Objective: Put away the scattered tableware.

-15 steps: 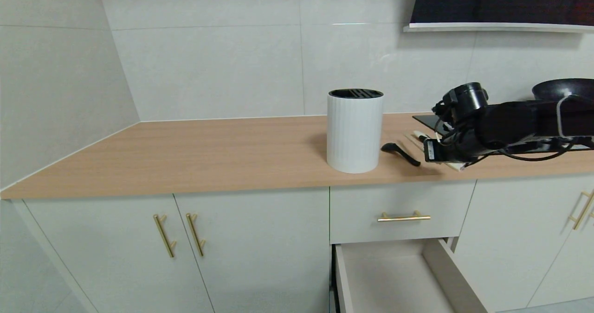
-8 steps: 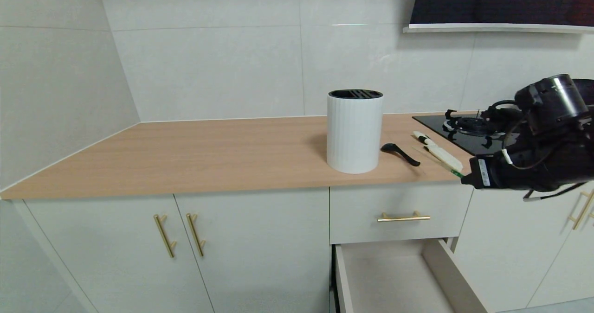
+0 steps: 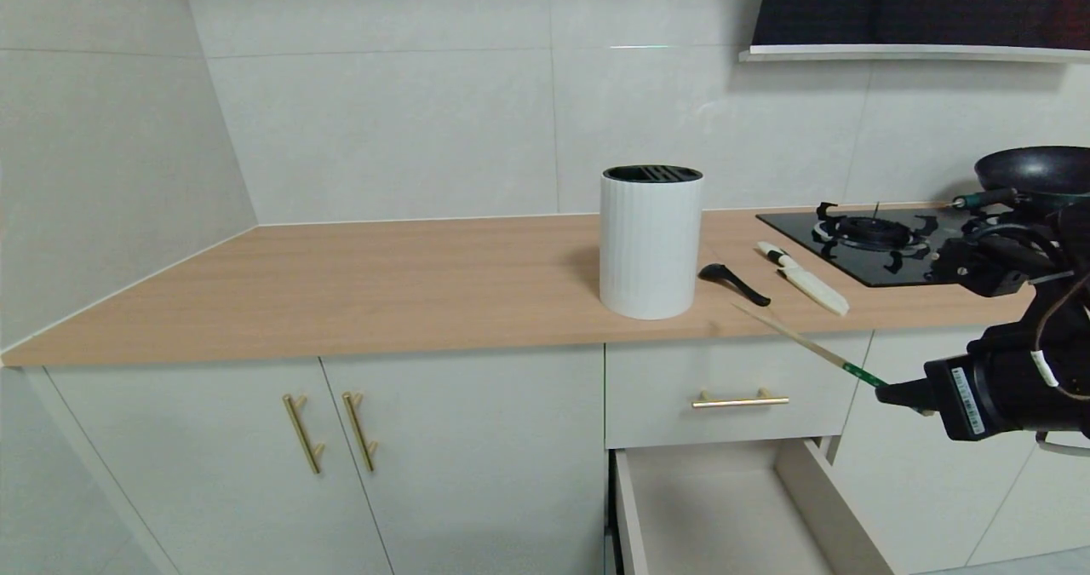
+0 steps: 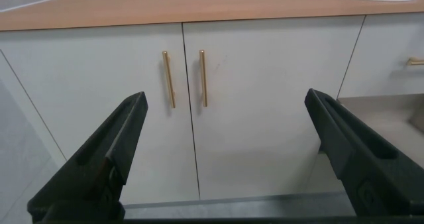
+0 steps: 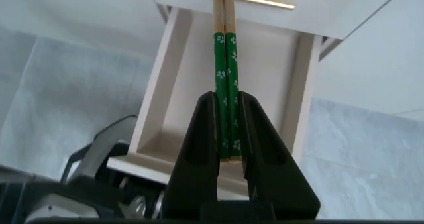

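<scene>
Over the open drawer (image 3: 628, 507), right gripper (image 3: 890, 385) clamps the green-ended chopsticks (image 3: 800, 341) by their ends, tips toward the table (image 3: 383, 285): transfer step. Next, likely: lower them level into the drawer, then release.

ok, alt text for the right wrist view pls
Right gripper shut on a pair of chopsticks with green flowered ends, seen against an open white drawer. A gold handle sits on the closed drawer front beyond it.
</scene>
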### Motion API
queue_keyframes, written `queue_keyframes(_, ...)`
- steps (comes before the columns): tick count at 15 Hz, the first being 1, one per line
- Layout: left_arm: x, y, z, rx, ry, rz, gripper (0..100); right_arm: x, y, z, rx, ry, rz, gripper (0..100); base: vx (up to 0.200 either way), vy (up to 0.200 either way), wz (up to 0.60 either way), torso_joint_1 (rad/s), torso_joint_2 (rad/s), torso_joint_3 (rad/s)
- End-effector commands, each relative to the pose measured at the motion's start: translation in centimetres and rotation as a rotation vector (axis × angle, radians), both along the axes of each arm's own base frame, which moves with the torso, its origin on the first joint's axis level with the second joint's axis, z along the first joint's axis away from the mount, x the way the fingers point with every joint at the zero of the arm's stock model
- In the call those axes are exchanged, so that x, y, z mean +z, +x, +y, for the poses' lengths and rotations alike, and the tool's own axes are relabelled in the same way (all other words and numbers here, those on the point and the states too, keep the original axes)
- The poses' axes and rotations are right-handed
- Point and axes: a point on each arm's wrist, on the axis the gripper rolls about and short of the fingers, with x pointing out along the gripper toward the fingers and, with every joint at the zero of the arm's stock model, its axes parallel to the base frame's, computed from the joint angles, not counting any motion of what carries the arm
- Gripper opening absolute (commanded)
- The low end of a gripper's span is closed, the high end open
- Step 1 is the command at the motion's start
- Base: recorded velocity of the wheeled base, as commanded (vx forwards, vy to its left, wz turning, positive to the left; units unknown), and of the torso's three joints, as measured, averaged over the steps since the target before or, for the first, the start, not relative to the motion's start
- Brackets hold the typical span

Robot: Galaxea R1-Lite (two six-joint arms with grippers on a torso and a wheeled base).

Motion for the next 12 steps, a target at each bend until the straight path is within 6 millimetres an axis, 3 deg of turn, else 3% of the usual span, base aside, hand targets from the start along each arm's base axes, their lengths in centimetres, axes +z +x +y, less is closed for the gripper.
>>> queue_keyframes(1,0.0,0.0,0.0,0.0,0.0,0.0,100,-0.4,-0.3,0.5,0.027,-0.005,0.015,0,0.0,0.0,0.0,0.0,0.0,0.0)
queue_keyframes(6,0.0,0.0,0.0,-0.001,0.0,0.0,100,-1.6,-0.4,1.6,0.089,-0.036,0.053,0,0.0,0.0,0.0,-0.009,0.02,0.017)
queue_keyframes(12,0.0,0.0,0.0,-0.001,0.0,0.0,100,-2.5,-0.3,2.0,0.121,-0.06,0.087,0,0.0,0.0,0.0,-0.156,0.41,0.249)
